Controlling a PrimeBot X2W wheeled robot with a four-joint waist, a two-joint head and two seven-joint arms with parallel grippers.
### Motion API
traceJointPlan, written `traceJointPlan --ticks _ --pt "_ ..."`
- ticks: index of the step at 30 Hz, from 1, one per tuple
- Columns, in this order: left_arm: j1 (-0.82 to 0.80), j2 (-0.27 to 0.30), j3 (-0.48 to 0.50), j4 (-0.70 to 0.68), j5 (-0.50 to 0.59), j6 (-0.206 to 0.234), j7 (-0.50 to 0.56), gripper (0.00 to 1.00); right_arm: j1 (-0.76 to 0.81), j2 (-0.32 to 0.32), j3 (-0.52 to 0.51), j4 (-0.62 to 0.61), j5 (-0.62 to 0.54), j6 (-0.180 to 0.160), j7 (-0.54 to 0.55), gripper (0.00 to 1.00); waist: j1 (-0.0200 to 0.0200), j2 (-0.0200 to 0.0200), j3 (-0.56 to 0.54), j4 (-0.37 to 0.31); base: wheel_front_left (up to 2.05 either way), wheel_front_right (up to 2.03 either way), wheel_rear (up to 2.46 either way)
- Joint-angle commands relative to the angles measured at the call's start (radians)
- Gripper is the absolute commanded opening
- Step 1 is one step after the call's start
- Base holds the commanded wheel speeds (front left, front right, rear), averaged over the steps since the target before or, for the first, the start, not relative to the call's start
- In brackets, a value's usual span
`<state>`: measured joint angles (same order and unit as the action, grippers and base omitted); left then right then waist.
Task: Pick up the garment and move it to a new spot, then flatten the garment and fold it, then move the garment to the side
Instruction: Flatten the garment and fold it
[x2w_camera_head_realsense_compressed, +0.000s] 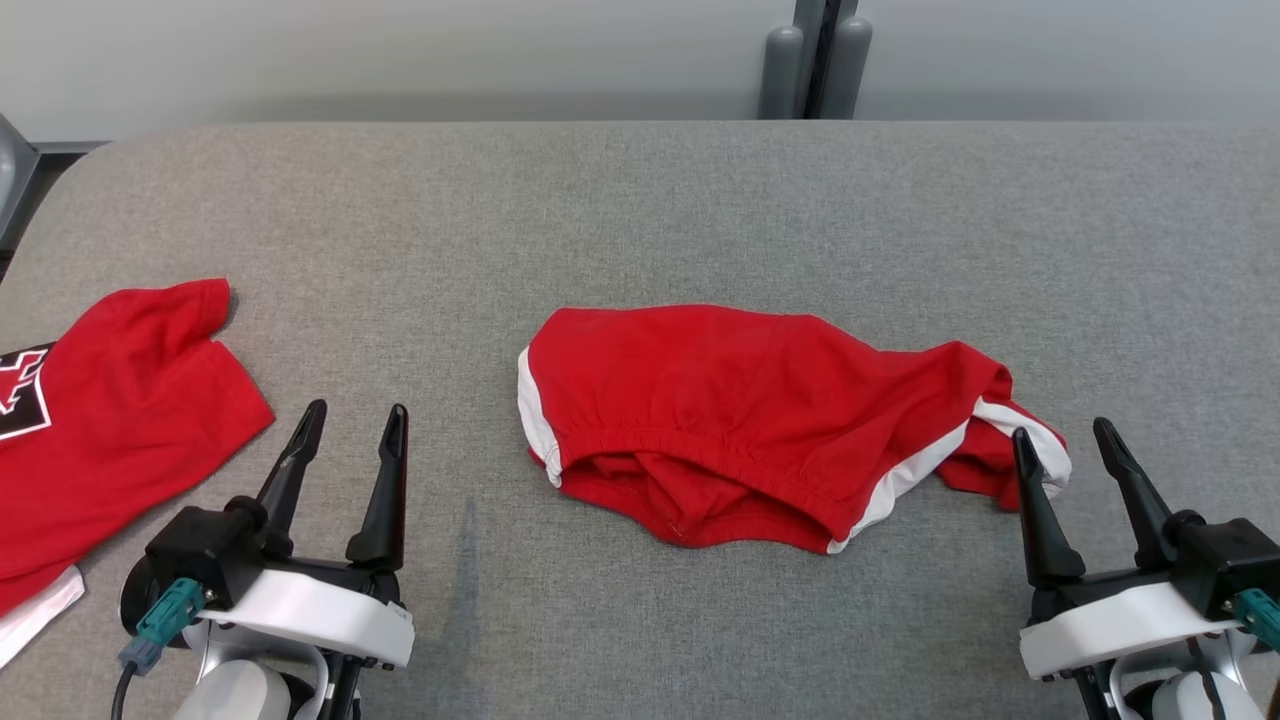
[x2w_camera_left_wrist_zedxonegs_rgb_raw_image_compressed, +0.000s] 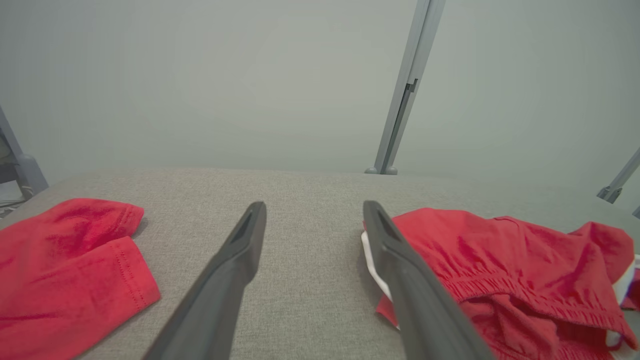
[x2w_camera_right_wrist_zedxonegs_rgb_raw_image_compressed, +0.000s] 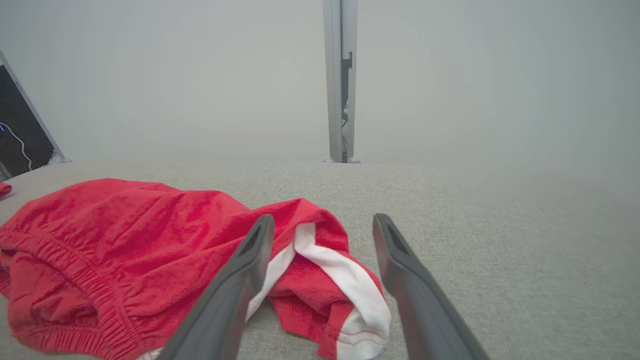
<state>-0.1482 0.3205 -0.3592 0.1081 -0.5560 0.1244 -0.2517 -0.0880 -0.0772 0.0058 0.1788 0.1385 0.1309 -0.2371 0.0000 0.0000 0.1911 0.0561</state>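
Head view: the left gripper (x2w_camera_head_realsense_compressed: 357, 407) is seen at the lower left with its two dark fingers spread apart and nothing between them, set over bare grey cloth. The right gripper (x2w_camera_head_realsense_compressed: 1061, 428) is seen at the lower right, its fingers likewise spread wide and nothing pinched. Its inner finger is overlapped with the right end of the shorts (x2w_camera_head_realsense_compressed: 740, 400).

In the right wrist view, the white-edged leg hem of the shorts (x2w_camera_right_wrist_zedxonegs_rgb_raw_image_compressed: 150, 240) is found lying loose between and below the parted fingers of the right gripper (x2w_camera_right_wrist_zedxonegs_rgb_raw_image_compressed: 324, 217).

The red shorts are laid crumpled at the middle of the bench (x2w_camera_head_realsense_compressed: 640, 200), waistband turned toward the robot, white trim shown at both sides. In the left wrist view they (x2w_camera_left_wrist_zedxonegs_rgb_raw_image_compressed: 500, 260) are placed just beside the right finger of the left gripper (x2w_camera_left_wrist_zedxonegs_rgb_raw_image_compressed: 315, 205).

A red shirt (x2w_camera_head_realsense_compressed: 110, 400) with a black-and-white print is spread at the bench's left edge, well apart from the shorts. A grey post (x2w_camera_head_realsense_compressed: 820, 60) is seen behind the bench.
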Motion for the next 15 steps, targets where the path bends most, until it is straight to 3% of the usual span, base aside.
traceJointPlan --ticks 1,15 --pt "0.003 0.001 0.005 -0.002 -0.002 0.005 -0.006 1.0 0.011 -0.005 -0.001 -0.008 0.004 0.0 0.001 1.0 0.0 0.0 -0.006 -0.002 0.0 0.0 0.0" --pt "0.033 0.006 -0.018 -0.007 -0.001 0.014 0.008 1.0 0.052 0.007 0.002 -0.143 0.011 0.0 0.057 1.0 0.0 0.0 -0.033 0.005 0.0 0.0 0.0"
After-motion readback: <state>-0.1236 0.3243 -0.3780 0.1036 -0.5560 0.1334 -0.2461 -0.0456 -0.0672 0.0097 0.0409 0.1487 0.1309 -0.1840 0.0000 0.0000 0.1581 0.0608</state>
